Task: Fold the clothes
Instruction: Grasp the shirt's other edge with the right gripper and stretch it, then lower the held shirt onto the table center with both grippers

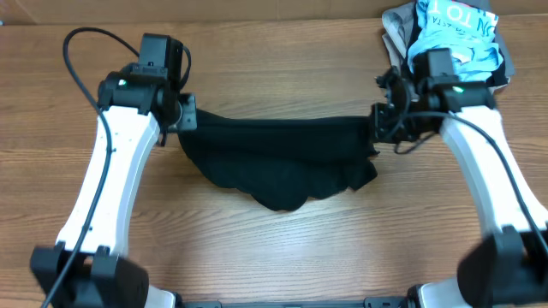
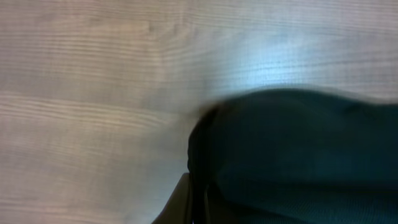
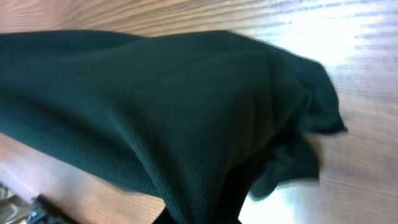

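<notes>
Black T-shirt [image 1: 274,162] sits mid-table, strung out sideways between the two arms. Its far edge is pulled into a near-straight line from one gripper to the other, and the rest sags toward the near side in a rumpled curve on the wooden table [image 1: 274,248]. Left gripper [image 1: 182,118] is clamped tight on the shirt's left end, jaws fully closed, cloth bunched right at them. Right gripper [image 1: 379,124] is closed the same way on the right end, with a loose crumpled flap of cloth spilling out just on its near side. The stretched far edge is lifted off the wood. Left wrist view is blurred: dark cloth fills the lower right, bare wood with a glare patch fills the rest, and the fingers are not readable. Right wrist view is mostly dark knit cloth in soft folds, with a crumpled corner at the right over bright wood. In the far right corner a light blue garment [image 1: 458,34] with dark lettering lies piled on a grey-tan garment [image 1: 396,34], just behind the right arm's wrist and apart from the black shirt.
</notes>
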You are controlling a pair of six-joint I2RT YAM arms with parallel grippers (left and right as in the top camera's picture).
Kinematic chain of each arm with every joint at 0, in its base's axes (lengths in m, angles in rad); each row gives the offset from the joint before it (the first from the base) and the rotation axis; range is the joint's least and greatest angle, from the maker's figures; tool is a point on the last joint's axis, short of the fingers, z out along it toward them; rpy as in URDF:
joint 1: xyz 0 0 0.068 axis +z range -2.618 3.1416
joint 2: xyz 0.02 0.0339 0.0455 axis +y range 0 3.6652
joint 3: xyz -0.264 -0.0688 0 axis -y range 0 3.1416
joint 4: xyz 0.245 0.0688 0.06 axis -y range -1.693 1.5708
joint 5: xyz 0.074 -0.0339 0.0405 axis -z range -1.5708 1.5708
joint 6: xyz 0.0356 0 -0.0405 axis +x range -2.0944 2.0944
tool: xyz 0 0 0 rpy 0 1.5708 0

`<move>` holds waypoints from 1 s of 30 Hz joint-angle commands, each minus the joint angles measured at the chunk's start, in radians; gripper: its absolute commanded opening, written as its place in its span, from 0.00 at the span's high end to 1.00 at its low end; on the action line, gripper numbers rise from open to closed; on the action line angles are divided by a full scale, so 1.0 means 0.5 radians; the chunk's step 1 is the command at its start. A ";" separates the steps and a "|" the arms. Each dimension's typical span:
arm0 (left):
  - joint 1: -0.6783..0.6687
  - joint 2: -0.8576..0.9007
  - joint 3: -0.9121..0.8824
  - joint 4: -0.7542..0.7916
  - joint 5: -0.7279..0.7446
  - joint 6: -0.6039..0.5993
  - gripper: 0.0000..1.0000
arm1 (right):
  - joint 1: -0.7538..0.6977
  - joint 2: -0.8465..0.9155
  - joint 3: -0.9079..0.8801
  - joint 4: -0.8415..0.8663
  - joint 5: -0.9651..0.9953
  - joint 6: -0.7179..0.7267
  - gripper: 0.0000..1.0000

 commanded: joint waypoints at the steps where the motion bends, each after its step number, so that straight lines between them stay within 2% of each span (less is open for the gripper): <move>1: 0.068 0.175 -0.018 0.322 -0.114 0.019 0.96 | -0.011 0.220 -0.005 0.261 0.071 0.008 0.96; 2: 0.070 0.224 -0.018 0.436 -0.114 0.048 0.96 | -0.011 0.262 -0.005 0.362 0.079 0.008 0.96; 3: 0.069 0.273 -0.018 0.562 -0.115 0.093 0.88 | -0.011 0.288 -0.005 0.451 0.092 0.008 0.91; 5: 0.069 0.348 -0.018 0.769 -0.114 0.185 0.51 | -0.011 0.307 -0.005 0.648 0.123 0.008 0.64; 6: 0.069 0.375 -0.017 0.862 -0.113 0.241 0.28 | -0.011 0.306 -0.002 0.716 0.122 0.008 0.56; 7: 0.069 0.388 -0.014 0.932 -0.098 0.273 0.11 | -0.011 0.302 0.014 0.754 0.121 0.011 0.50; 8: 0.069 0.388 0.002 0.970 -0.056 0.291 0.00 | -0.011 0.302 0.061 0.762 0.121 0.024 0.43; 10: 0.070 0.375 0.101 0.902 0.029 0.298 0.00 | -0.011 0.296 0.171 0.677 0.121 0.041 0.33; 12: 0.069 0.357 0.269 0.721 0.086 0.298 0.00 | -0.011 0.278 0.307 0.508 0.119 0.045 0.31; 14: 0.069 0.340 0.467 0.475 0.163 0.298 0.00 | -0.011 0.246 0.444 0.306 0.106 0.045 0.30; 15: 0.069 0.319 0.681 0.181 0.271 0.298 0.00 | -0.005 0.192 0.566 0.084 0.082 0.046 0.28; 19: 0.065 0.282 1.008 -0.319 0.426 0.298 0.00 | 0.020 0.015 0.631 -0.202 0.066 0.074 0.28; 30: 0.065 0.194 1.080 -0.853 0.436 0.295 0.00 | 0.019 -0.359 0.630 -0.579 0.071 0.091 0.27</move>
